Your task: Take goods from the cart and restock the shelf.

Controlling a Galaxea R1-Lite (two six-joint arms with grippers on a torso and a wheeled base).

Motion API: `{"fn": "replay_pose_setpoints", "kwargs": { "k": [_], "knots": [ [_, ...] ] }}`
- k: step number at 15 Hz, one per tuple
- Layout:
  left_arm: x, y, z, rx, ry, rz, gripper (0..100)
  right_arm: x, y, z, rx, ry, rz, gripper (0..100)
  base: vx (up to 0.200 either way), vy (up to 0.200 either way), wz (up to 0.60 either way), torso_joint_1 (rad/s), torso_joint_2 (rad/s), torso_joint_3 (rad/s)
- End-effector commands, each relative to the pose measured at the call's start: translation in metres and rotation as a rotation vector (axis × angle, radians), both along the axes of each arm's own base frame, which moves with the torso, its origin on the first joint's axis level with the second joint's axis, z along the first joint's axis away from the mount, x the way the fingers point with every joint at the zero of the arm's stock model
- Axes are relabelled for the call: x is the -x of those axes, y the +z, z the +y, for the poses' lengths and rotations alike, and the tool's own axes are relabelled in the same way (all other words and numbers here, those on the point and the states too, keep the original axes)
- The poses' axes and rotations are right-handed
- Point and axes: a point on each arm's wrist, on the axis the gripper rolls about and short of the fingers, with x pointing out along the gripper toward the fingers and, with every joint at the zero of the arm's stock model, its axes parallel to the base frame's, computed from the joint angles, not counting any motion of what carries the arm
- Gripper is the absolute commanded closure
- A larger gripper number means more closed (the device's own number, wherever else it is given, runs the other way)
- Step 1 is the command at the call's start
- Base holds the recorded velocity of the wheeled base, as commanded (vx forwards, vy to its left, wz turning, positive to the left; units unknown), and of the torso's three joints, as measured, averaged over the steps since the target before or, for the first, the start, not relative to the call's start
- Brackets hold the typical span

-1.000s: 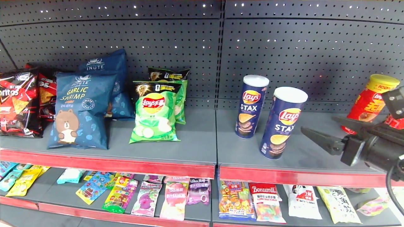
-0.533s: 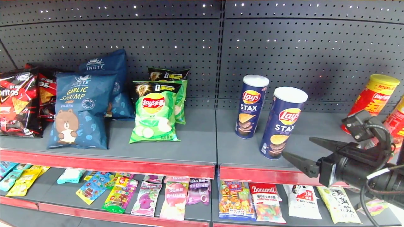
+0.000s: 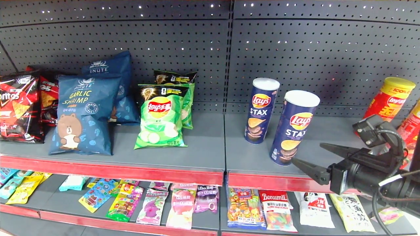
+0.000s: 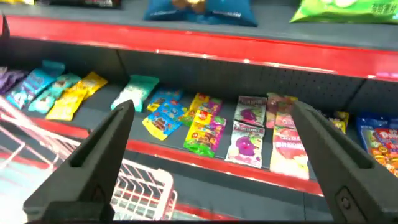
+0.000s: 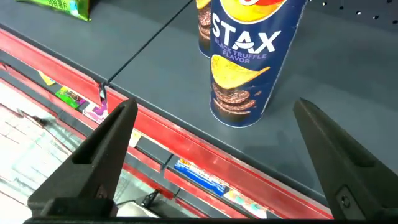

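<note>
My right gripper (image 3: 308,153) is open and holds nothing. It sits at the shelf's red front edge (image 3: 282,182), just right of the front dark blue chip can (image 3: 293,127), which stands upright. The right wrist view has that same can (image 5: 249,62) standing beyond the open fingers (image 5: 99,162). A second blue can (image 3: 261,109) stands behind and to the left. My left gripper (image 4: 211,109) is open and empty, low in front of the lower candy shelf (image 4: 205,155), above the white wire cart (image 4: 143,186).
Red chip cans (image 3: 387,101) stand at the shelf's far right, behind my right arm. Green chip bags (image 3: 160,118), blue shrimp-chip bags (image 3: 85,114) and red-black bags (image 3: 19,105) fill the left section. Bare shelf lies between the green bags and the blue cans.
My right gripper has dropped and drawn left, from over the shelf near the red cans to the shelf's front edge beside the front blue can. It stayed open.
</note>
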Motion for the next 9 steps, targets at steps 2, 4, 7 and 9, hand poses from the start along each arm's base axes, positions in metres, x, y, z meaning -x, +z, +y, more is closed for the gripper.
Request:
{"fn": "replay_pose_setpoints", "kwargs": {
  "k": [2, 4, 7, 9],
  "knots": [
    [0.000, 0.000, -0.001, 0.017, -0.068, 0.004, 0, 0.000, 0.005, 0.000, -0.010, 0.002, -0.025, 0, 0.000, 0.000, 0.00, 0.000, 0.00, 0.000],
    [0.001, -0.001, 0.002, 0.027, -0.235, -0.013, 0, -0.004, 0.008, 0.002, -0.017, 0.001, -0.039, 0, 0.000, 0.000, 0.00, 0.000, 0.00, 0.000],
    [0.001, -0.001, 0.002, 0.030, -0.227, -0.016, 0, -0.012, 0.008, 0.005, -0.015, 0.001, -0.033, 0, 0.000, 0.000, 0.00, 0.000, 0.00, 0.000],
    [0.004, -0.001, 0.002, 0.027, -0.195, -0.053, 0, -0.023, 0.010, 0.010, -0.015, 0.002, -0.038, 0, 0.000, 0.000, 0.00, 0.000, 0.00, 0.000]
  ]
}}
